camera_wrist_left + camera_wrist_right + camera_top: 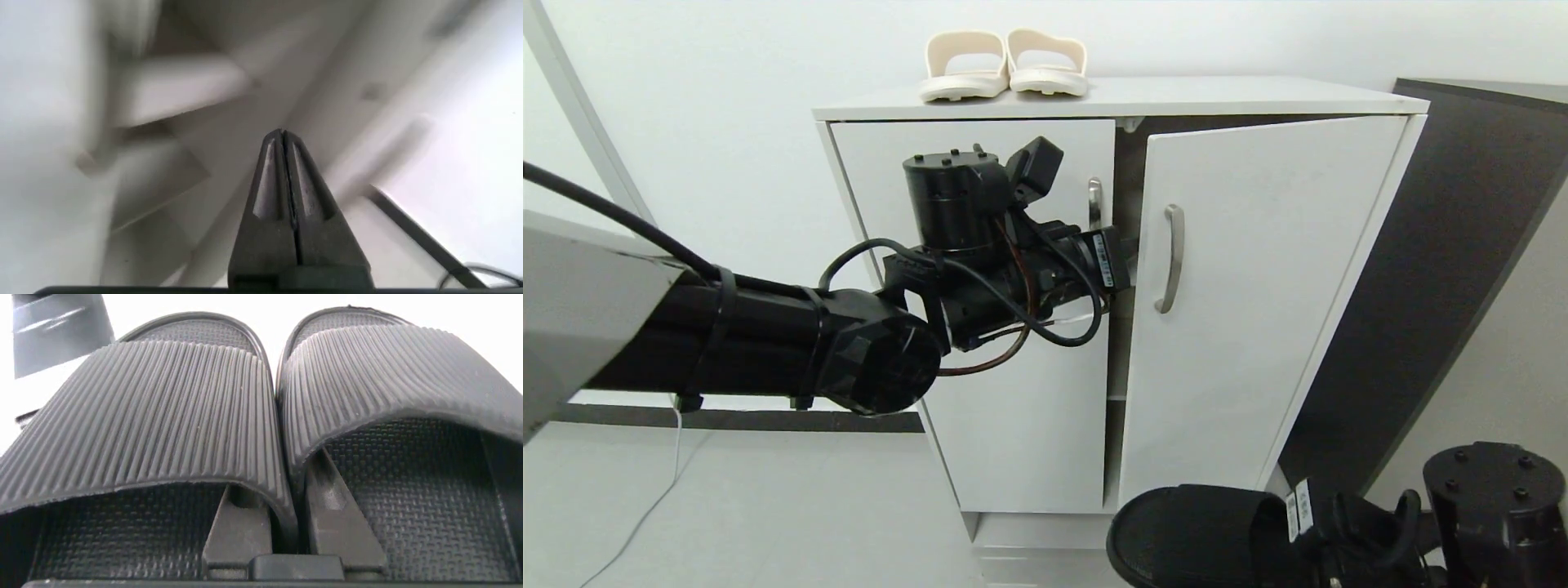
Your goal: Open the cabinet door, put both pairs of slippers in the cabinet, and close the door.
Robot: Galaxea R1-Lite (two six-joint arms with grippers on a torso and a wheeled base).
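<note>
White wall, cabinet [1217, 98] right door [1258, 286] ajar. Left claw [283, 143], pinched shut, sits in the gap; hook the edge and swing wide. Right claw [286, 514] clamps black slippers [180, 416]; beige slippers [1005, 65] on top.

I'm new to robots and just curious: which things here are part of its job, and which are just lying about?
Part of the job: white cabinet; its right door, ajar; cream slippers on its top; black slippers in the right gripper; left gripper, shut, at the door gap.
Just lying about: dark panel beside the cabinet; white cable on the floor.
</note>
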